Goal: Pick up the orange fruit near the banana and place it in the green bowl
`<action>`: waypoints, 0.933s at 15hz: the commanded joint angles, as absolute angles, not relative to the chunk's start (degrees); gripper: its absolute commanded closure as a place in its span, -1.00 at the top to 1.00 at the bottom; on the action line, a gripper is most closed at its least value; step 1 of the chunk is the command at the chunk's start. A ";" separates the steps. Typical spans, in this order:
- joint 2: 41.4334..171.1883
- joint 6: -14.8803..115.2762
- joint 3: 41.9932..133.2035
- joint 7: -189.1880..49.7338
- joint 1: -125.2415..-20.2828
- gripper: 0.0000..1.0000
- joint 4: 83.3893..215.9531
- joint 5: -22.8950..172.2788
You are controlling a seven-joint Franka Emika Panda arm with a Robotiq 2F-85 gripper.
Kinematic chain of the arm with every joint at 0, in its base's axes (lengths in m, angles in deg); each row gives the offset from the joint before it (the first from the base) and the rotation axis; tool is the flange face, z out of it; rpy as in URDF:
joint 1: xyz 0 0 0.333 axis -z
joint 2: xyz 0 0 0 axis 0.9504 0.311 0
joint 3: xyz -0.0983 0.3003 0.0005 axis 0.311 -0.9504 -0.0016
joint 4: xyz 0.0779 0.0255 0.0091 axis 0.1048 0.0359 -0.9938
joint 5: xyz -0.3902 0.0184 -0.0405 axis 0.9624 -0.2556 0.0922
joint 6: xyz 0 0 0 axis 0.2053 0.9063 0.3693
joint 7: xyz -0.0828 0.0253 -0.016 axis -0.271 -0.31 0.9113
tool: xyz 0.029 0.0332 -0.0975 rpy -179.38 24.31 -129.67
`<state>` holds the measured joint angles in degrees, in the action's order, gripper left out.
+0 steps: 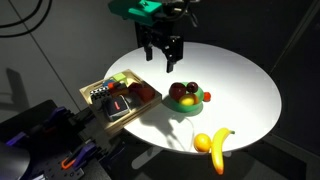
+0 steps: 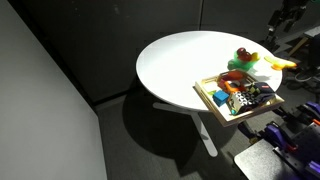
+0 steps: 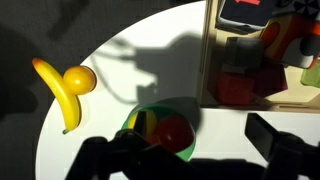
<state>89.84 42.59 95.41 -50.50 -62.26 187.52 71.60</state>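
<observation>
The small round orange fruit (image 1: 203,141) sits on the round white table (image 1: 240,70) near its edge, touching the side of the long curved yellow banana (image 1: 221,150) and well apart from the shallow bright-green bowl (image 3: 130,122). That bowl holds a red apple-like fruit (image 1: 178,91) and a dark fruit (image 1: 192,87). The black gripper (image 1: 163,58) hangs above the table beyond the bowl, its fingers spread and grasping nothing, near a wooden tray of coloured blocks (image 1: 100,82).
</observation>
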 commanded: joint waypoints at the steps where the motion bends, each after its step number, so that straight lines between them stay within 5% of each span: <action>1: 94.75 43.77 96.38 -46.28 -60.16 1.00 184.86 69.48; 14: 99.25 48.23 95.95 -43.49 -56.95 1.00 184.75 69.10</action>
